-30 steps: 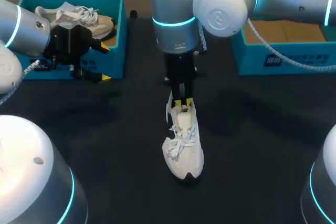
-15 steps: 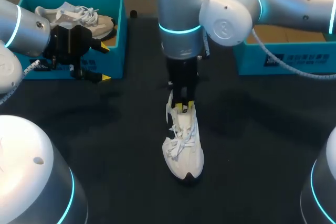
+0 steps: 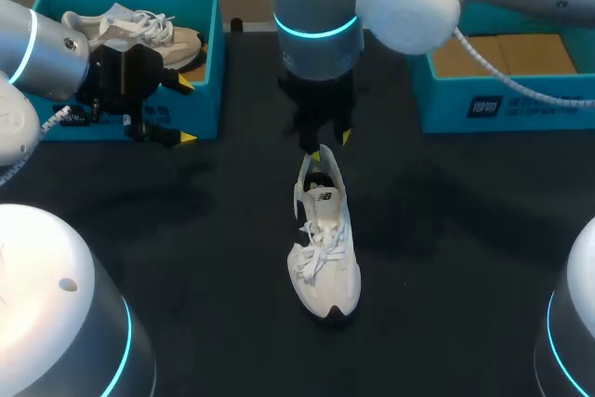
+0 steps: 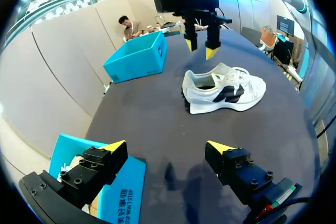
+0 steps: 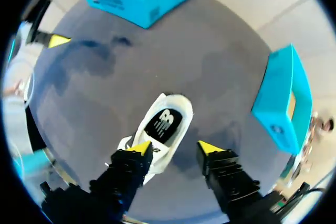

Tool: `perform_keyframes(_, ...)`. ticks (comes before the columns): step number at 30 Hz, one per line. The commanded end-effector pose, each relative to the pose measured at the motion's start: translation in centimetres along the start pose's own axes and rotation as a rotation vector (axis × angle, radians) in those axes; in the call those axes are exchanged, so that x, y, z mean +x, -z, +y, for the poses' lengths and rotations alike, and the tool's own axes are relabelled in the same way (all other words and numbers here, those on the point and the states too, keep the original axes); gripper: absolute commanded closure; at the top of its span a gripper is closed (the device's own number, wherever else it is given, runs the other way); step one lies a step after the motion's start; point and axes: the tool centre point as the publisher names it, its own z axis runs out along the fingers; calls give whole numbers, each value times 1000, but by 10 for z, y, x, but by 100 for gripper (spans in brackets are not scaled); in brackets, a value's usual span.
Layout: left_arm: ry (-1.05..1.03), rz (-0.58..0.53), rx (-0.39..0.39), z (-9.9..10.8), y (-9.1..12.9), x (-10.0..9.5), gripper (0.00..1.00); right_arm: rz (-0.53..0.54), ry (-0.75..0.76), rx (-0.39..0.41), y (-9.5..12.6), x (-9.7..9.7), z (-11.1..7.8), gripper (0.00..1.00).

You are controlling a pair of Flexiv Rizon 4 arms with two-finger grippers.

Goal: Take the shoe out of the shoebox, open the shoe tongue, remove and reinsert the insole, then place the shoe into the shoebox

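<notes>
A white shoe [image 3: 325, 244] lies on the dark table, heel toward the far side, its dark insole [image 5: 163, 124] showing in the opening. My right gripper [image 3: 327, 142] hangs open just above the heel, clear of the shoe. In the right wrist view the shoe [image 5: 173, 109] sits below and ahead of the right gripper [image 5: 175, 148], slightly toward one finger. My left gripper [image 3: 177, 111] stands open and empty beside the left blue shoebox [image 3: 212, 62]. In the left wrist view the shoe [image 4: 223, 90] lies ahead of the left gripper [image 4: 167, 147], with the right gripper [image 4: 202, 50] above its heel.
The left shoebox holds a second pale shoe [image 3: 139, 30]. Another blue shoebox [image 3: 502, 104] with a brown floor stands at the far right. My arms' grey bases fill both near corners.
My right gripper has opened, let go of the shoe's opening and risen above the heel. The shoe stays where it was. The left arm has not moved.
</notes>
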Motion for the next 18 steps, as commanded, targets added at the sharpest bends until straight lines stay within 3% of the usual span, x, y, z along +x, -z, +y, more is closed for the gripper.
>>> perform_keyframes(1, 0, 1, -3, 0, 1, 0, 0, -65, 125, -36, 8, -5, 3, 0)
perform_keyframes(13, 0, 1, -3, 0, 1, 0, 0, -65, 125, -36, 8, -5, 3, 0)
perform_keyframes(16, 0, 1, -3, 0, 1, 0, 0, -164, 427, -71, 3, -1, 10, 0)
perform_keyframes(18, 0, 1, -3, 0, 1, 0, 0, -182, 509, -5, 1, -3, 10, 0)
